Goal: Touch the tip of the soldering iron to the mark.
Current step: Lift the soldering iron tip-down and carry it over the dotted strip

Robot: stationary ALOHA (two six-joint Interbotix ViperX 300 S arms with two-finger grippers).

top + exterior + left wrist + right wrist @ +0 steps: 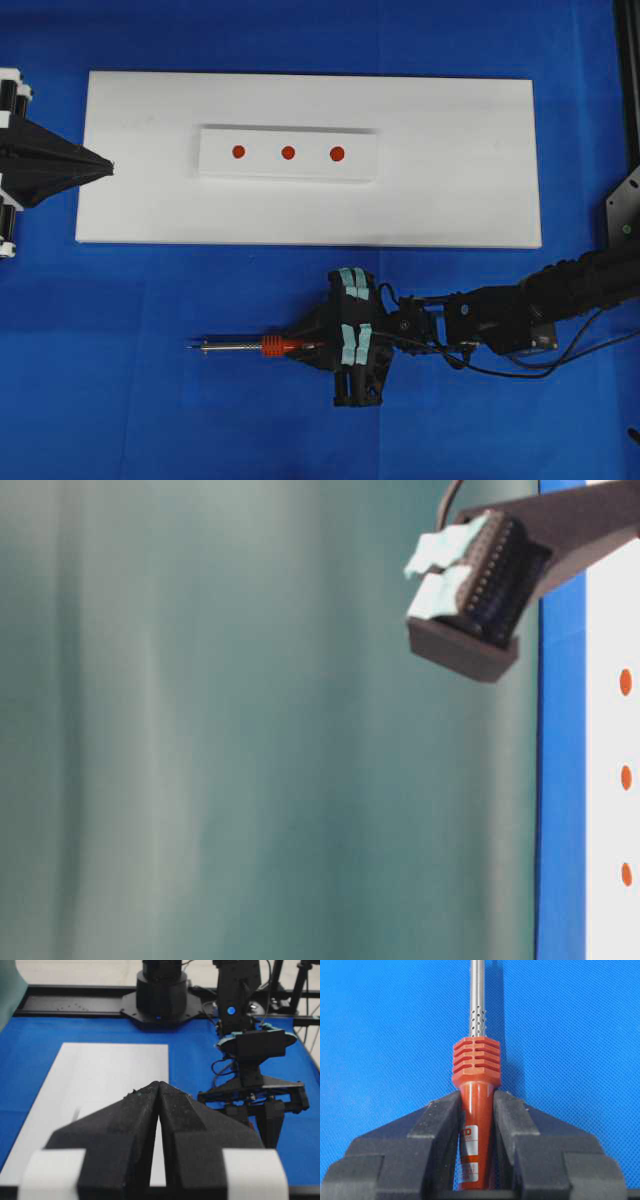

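Blue cloth tabletop (150, 400), teal curtain backdrop (200, 730).
Cloth covers whole work surface; black rail (70, 1006) runs along far edge w/ pale floor or wall beyond. Light even, soft shadows; curtain hangs in blurry vertical folds.

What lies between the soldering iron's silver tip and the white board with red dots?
Only bare blue cloth, seen overhead, separates the tip from the board.

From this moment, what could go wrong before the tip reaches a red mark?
1. The right gripper pinches the orange-red soldering iron only on its tapered handle; the iron may pivot or slip when lifted.
2. The thin silver shaft points away from the three red dots on the white board, so a large, hard-to-aim turn is likely needed.
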